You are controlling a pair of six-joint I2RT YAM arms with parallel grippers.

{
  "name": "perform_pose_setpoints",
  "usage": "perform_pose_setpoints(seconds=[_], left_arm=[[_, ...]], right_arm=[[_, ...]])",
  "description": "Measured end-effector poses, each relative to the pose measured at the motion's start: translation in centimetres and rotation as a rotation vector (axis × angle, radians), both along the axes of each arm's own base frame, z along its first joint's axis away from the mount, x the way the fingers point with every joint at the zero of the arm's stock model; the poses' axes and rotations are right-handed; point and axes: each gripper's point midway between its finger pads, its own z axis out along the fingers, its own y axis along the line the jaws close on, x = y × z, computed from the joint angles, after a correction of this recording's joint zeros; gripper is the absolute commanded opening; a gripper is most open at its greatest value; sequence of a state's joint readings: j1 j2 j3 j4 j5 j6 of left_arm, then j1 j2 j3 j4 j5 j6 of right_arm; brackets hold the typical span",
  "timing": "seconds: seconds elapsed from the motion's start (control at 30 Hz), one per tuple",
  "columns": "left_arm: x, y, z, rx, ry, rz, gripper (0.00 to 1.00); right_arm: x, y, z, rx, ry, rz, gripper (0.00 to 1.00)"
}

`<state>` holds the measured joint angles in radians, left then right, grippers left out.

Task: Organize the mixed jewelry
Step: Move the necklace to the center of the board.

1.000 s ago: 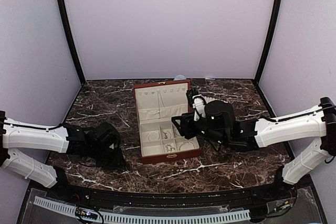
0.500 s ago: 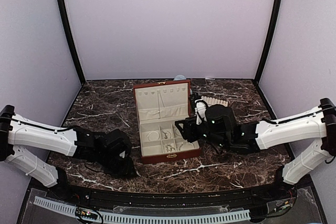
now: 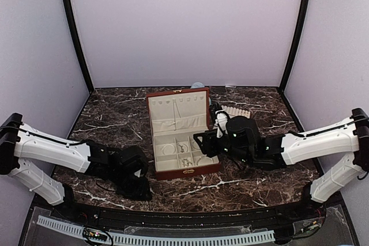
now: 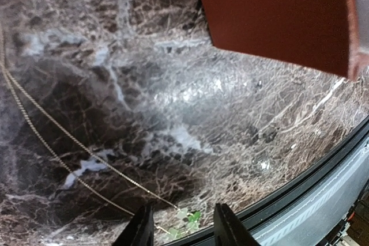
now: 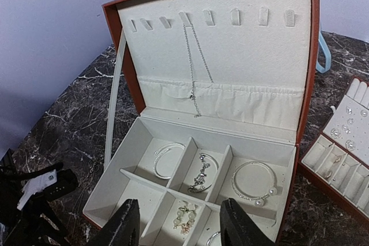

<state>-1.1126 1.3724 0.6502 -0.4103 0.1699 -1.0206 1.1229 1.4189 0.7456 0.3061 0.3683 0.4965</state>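
Note:
The reddish-brown cream-lined box point(image 3: 157, 168) stands open mid-table. In the right wrist view its compartments hold silvery bracelets point(image 5: 167, 159), point(image 5: 253, 182), a charm piece point(image 5: 202, 172) and pale earrings point(image 5: 185, 214); a thin chain point(image 5: 193, 67) hangs in the lid. My right gripper point(image 5: 180, 229) is open and empty, just above the box's front compartments. My left gripper point(image 4: 183, 231) is open, low over the marble near the front edge. A thin chain point(image 4: 63, 136) with a small green pendant point(image 4: 190, 217) lies there, the pendant between its fingertips. The left gripper point(image 3: 137, 187) is left of the box.
A cream slotted tray point(image 5: 346, 142) with tiny pieces lies right of the box, also in the top view point(image 3: 236, 111). A blue mug handle point(image 5: 324, 50) shows behind the lid. The box's outer corner point(image 4: 277, 10) is near the left gripper. The table's black front rim point(image 4: 300, 188) is close.
My left arm has moved right and towards the front edge, closer to the box. My right gripper has shifted slightly right and stays over the box.

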Motion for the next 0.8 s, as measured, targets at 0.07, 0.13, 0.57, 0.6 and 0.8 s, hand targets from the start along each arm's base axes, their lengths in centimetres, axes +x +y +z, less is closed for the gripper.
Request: perform_pose_setpoints(seconds=[0.07, 0.13, 0.57, 0.6, 0.8], left_arm=[[-0.3, -0.2, -0.4, 0.004, 0.014, -0.009, 0.39], [-0.4, -0.5, -0.5, -0.002, 0.022, -0.016, 0.39], [-0.9, -4.3, -0.4, -0.118, 0.042, -0.086, 0.38], [-0.8, -4.9, -0.3, -0.129, 0.042, -0.099, 0.38], [0.2, -9.3, -0.2, -0.215, 0.011, -0.196, 0.38]], right_arm=[[0.0, 0.0, 0.0, 0.001, 0.001, -0.001, 0.48], [0.0, -0.1, 0.1, 0.002, 0.000, -0.004, 0.48], [0.1, -0.6, 0.3, 0.012, -0.002, -0.026, 0.48], [0.1, -0.6, 0.3, 0.013, -0.002, -0.026, 0.48], [0.0, -1.1, 1.1, 0.021, -0.009, -0.033, 0.48]])
